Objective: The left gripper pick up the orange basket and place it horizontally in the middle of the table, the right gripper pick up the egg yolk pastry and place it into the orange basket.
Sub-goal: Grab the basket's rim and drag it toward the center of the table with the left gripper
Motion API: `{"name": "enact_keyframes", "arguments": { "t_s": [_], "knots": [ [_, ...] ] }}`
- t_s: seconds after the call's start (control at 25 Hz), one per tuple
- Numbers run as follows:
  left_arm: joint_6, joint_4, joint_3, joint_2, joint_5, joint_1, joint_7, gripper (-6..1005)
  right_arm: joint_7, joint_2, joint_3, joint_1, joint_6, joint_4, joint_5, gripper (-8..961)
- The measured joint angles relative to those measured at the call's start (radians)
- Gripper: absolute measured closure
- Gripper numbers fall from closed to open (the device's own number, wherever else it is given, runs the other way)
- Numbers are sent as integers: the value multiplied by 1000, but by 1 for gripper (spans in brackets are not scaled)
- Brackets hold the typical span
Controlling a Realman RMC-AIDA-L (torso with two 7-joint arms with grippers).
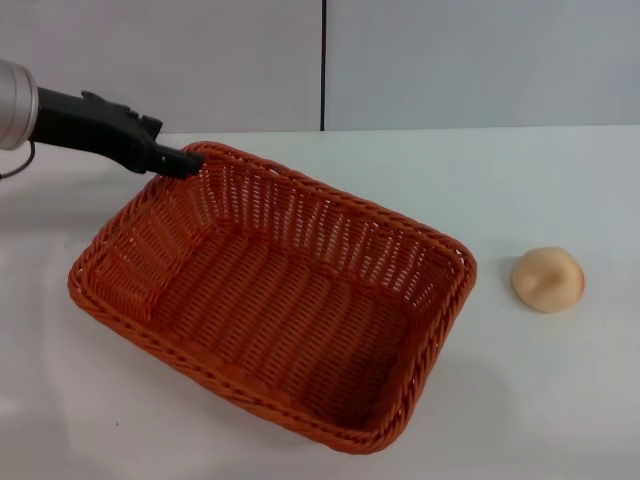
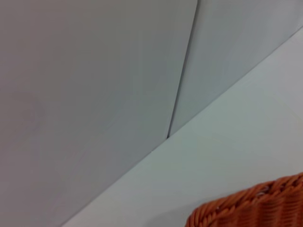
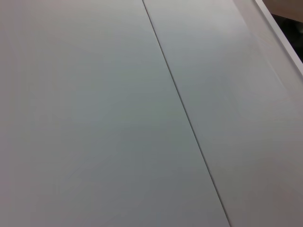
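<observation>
Our left tool reaches in from the far left and its black tip meets the far-left corner of the basket at the braided rim; we cannot tell whether it is spread or pinching the rim, since only a single dark tip shows against the weave. The left wrist view catches just a bit of that rim with the white surface and the grey wall behind it. The basket sits at a slant on the surface, its long side running from far left to near right, and it lies left of centre. We judge the step in hand to be the setting of the basket, and to do it well we should take a firm hold on the rim at that corner, turn the basket until its long side runs left to right, and bring it toward the middle without tipping it or dragging it into the pastry. The pastry rests on the surface to the right of the basket, apart from it, dome up. The basket holds nothing; its woven floor is bare. Our right tool is not in view, and its wrist camera shows only grey wall panels with a seam.
</observation>
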Motion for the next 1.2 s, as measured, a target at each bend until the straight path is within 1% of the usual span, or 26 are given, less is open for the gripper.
{"name": "enact_keyframes", "arguments": {
  "t_s": [0.2, 0.48, 0.68, 0.96, 1.2],
  "knots": [
    [-9, -48, 9, -1, 9, -3, 4, 224, 0, 0, -1, 4, 0, 1, 0, 136],
    [-69, -121, 35, -1, 36, -5, 1, 225, 0, 0, -4, 9, 25, 5, -3, 137],
    [-81, -126, 64, -2, 37, 0, -7, 227, 0, 1, -4, 9, 26, 6, -3, 138],
    [-81, -124, 78, -4, 37, 9, -32, 236, 5, 2, -3, 9, 26, 6, -3, 139],
    [-87, -119, 89, -5, 35, 24, -38, 396, 6, 2, -3, 9, 26, 6, -3, 140]
  ]
}}
